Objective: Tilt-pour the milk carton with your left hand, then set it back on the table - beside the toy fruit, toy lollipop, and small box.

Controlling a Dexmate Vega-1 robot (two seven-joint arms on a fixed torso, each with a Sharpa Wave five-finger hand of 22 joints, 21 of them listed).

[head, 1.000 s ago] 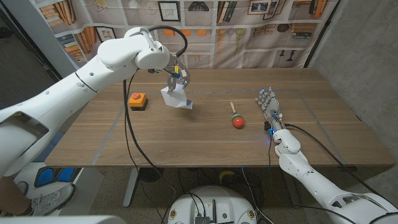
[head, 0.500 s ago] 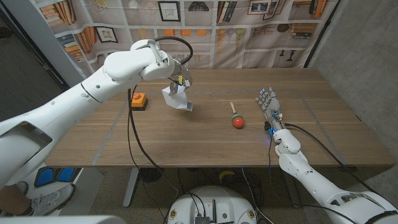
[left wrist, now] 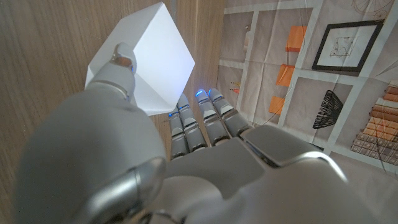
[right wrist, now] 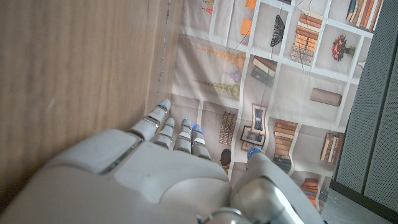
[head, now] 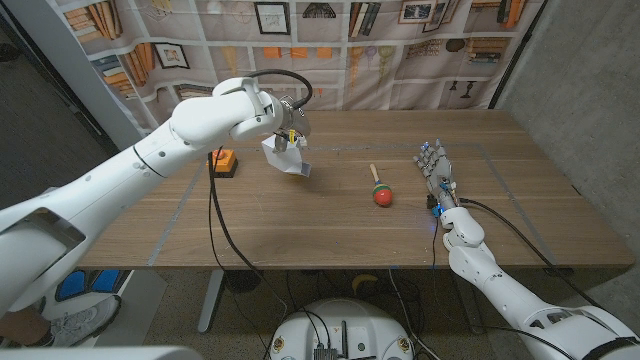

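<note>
My left arm has swung lower and more across the tabletop (head: 300,225) than it was a second ago, so its big white shell now covers more of the wood. My left hand (head: 288,128) has stayed over about the same spot, and it still holds the milk carton (head: 284,156). The carton hangs under the hand, tipped over on a slant, with one low corner touching or almost touching the wood. I think the pour tilt is under way or just ending. The next job is to stand the carton up straight and let go.

In the left wrist view the fingers (left wrist: 199,118) press along one side of the white carton (left wrist: 149,56) and the thumb sits on the other side, so the grip looks firm.

My right hand (head: 436,172) has not moved. It waits far across from the left hand, fingers straight and a little apart, and it holds nothing.

The toy lollipop (head: 381,189) lies between the two hands, closer to the right one, and it has not moved. The small box (head: 220,160) sits just behind my left arm, to the left of the carton.

Some things are hard to see. My arm hides part of the small box. I cannot tell if the carton's corner truly rests on the wood. I cannot pick out a toy fruit apart from the lollipop's red ball.
</note>
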